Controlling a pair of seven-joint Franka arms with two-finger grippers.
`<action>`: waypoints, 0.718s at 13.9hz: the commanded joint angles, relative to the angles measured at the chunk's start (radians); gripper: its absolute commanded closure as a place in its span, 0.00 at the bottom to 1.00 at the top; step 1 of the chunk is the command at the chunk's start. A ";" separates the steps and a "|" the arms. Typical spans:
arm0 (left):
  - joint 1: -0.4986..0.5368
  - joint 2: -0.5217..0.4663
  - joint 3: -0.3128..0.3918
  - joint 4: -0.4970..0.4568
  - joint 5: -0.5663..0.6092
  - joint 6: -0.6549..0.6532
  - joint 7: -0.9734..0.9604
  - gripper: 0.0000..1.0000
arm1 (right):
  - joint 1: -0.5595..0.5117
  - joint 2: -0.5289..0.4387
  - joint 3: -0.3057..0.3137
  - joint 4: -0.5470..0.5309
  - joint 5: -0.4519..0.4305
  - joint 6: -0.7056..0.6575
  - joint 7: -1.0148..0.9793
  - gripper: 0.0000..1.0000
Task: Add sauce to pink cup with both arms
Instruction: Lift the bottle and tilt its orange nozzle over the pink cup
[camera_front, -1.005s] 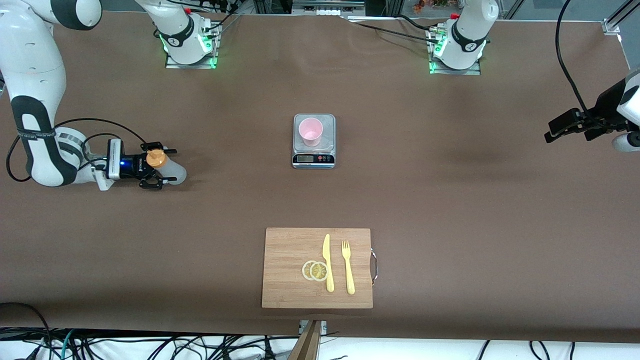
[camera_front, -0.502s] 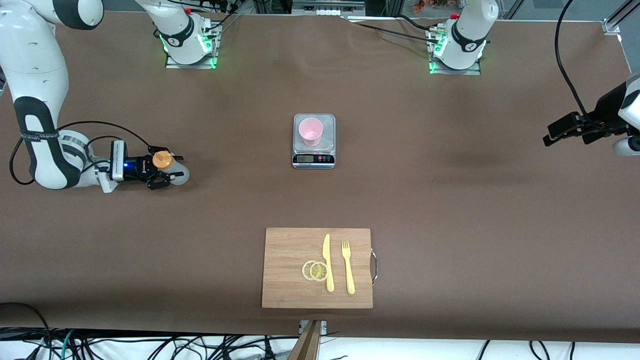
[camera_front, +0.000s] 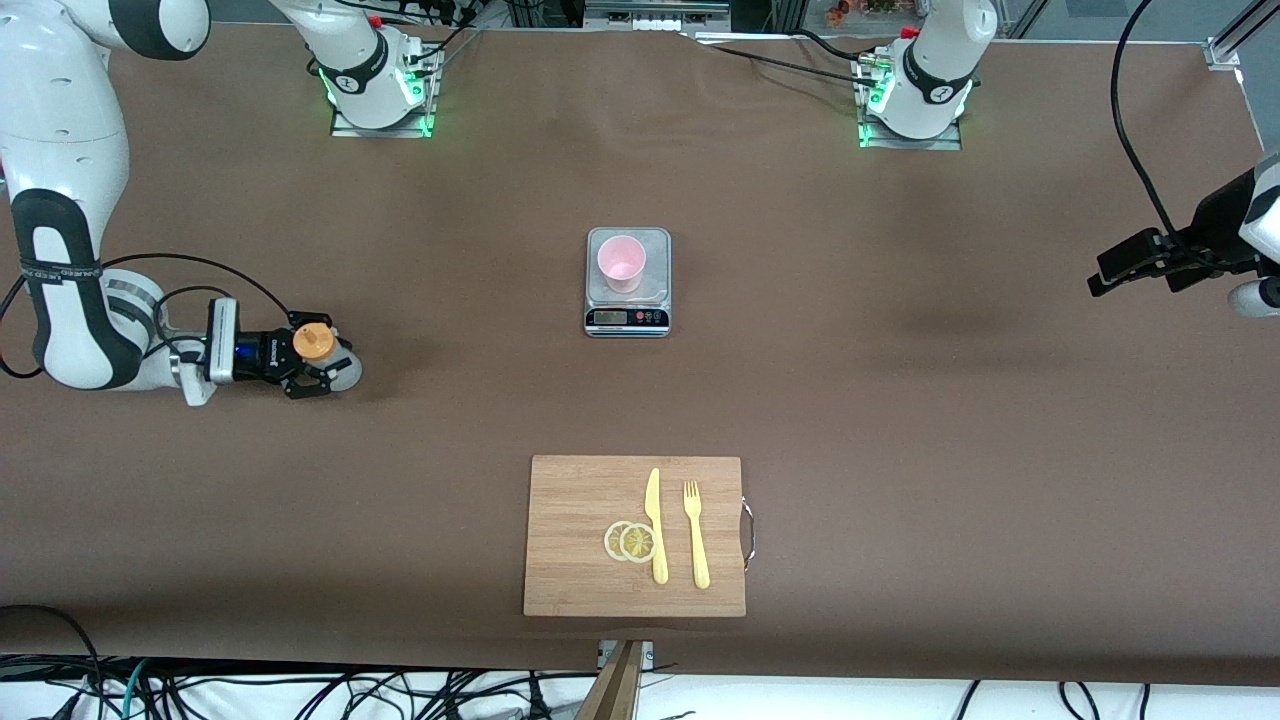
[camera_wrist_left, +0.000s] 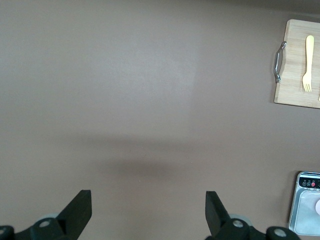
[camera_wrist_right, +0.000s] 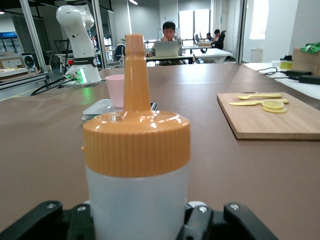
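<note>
**Right gripper clamped on the sauce bottle, left arm waiting at the table's end**

You have the right gripper (camera_front: 312, 365) low at the right arm's end of the table, its black fingers (camera_wrist_right: 60, 222) pressed against the sides of the small translucent whitish squeeze bottle with the orange cap and thin nozzle (camera_front: 322, 352). The bottle stands upright on the brown table cover (camera_front: 900, 400), and in the right wrist view its ribbed orange cap (camera_wrist_right: 136, 142) fills the middle of the picture with the nozzle pointing straight up.

Your target, the small pale pink tapered plastic cup (camera_front: 621, 262), stands upright on the platform of the small silver kitchen scale with a black display strip (camera_front: 628, 320), near the middle of the table and well apart from the bottle. From the right wrist camera you see the cup (camera_wrist_right: 115, 90) and the scale (camera_wrist_right: 100, 109) past the nozzle.

Your left gripper (camera_front: 1125, 262) hangs in the air over the left arm's end of the table, waiting, its jaws spread wide with nothing between them; the left wrist view shows both fingertips (camera_wrist_left: 80, 210) apart over bare cover.

Nearer to the front camera than the scale lies a rectangular bamboo cutting board with a metal handle (camera_front: 570, 580). On it you have two overlapping lemon slices (camera_front: 630, 541), a yellow plastic knife (camera_front: 656, 525) just beside them, and a yellow plastic fork (camera_front: 695, 535) beside the knife.
</note>
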 joint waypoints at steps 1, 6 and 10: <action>0.006 0.012 0.001 0.023 -0.024 -0.025 0.001 0.00 | 0.065 -0.040 -0.003 0.039 -0.008 0.047 0.166 1.00; 0.009 0.011 0.001 0.023 -0.024 -0.043 0.006 0.00 | 0.197 -0.124 -0.006 0.052 -0.052 0.230 0.448 1.00; 0.011 0.008 0.005 0.026 -0.024 -0.065 0.010 0.00 | 0.323 -0.228 -0.004 0.053 -0.247 0.347 0.791 1.00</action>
